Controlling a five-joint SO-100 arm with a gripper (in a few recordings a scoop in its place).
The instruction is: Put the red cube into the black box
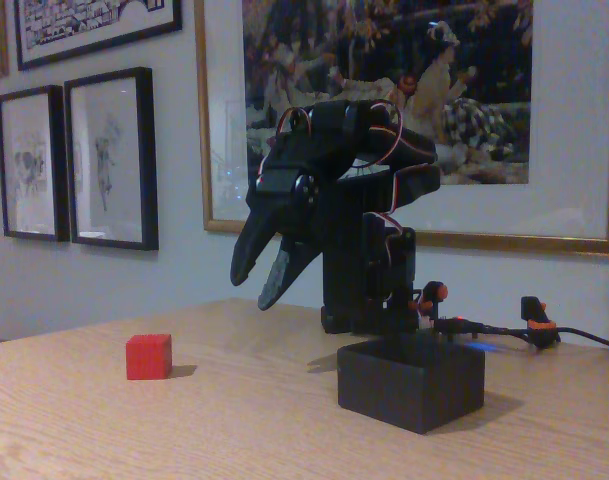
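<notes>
The red cube (148, 356) sits on the table (234, 430), well left of the black box (411, 383) in the fixed view. The hand (260, 278) hangs above, fingers apart and empty, between cube and box. The reach has yet to begin; next, lower left over the cube

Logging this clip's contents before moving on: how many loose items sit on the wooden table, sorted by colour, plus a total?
Red: 1, the small matte red plastic cube.
Black: 1, the matte black open-topped rectangular box.
Total: 2, standing apart on the wooden table; the black robot arm's gripper hangs above the table between them, jaws slightly parted and empty.
</notes>
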